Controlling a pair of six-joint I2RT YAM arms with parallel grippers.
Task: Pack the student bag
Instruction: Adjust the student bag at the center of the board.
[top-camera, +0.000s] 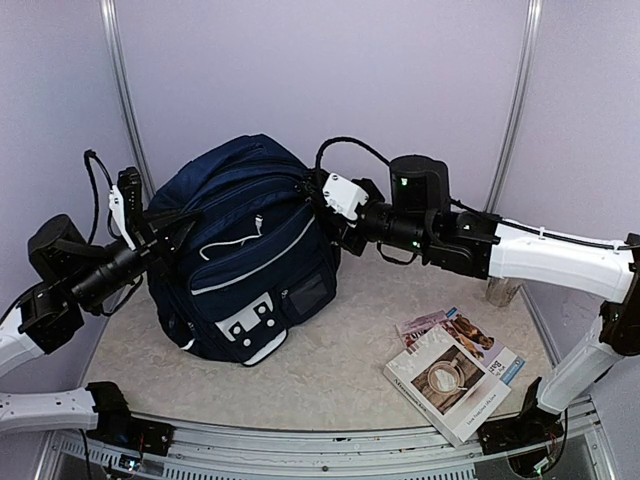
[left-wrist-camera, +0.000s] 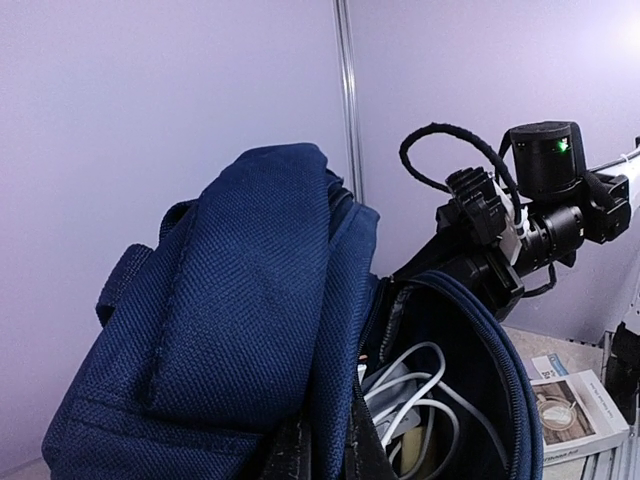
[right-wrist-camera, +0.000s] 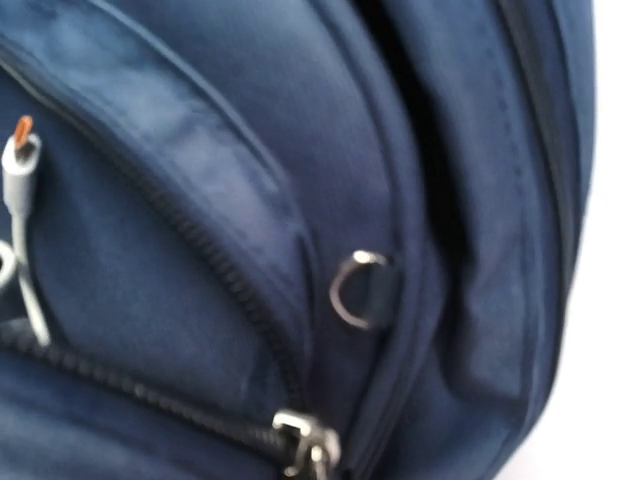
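The student bag (top-camera: 245, 250), a navy backpack with white piping, stands upright at the left middle of the table. Its front pocket is unzipped, and a white cable (top-camera: 235, 240) hangs out of it. My left gripper (top-camera: 172, 232) is at the bag's left side. In the left wrist view it (left-wrist-camera: 330, 445) is shut on the pocket's fabric edge (left-wrist-camera: 345, 330), with coiled white cable (left-wrist-camera: 420, 390) inside the pocket. My right gripper (top-camera: 322, 203) is against the bag's upper right side. Its wrist view shows only blue fabric, a white cable, a zipper pull (right-wrist-camera: 305, 445) and a D-ring (right-wrist-camera: 356, 290); its fingers are hidden.
Two books (top-camera: 450, 375) lie at the front right of the table. A clear glass (top-camera: 503, 290) stands behind the right forearm. Purple walls enclose the back and sides.
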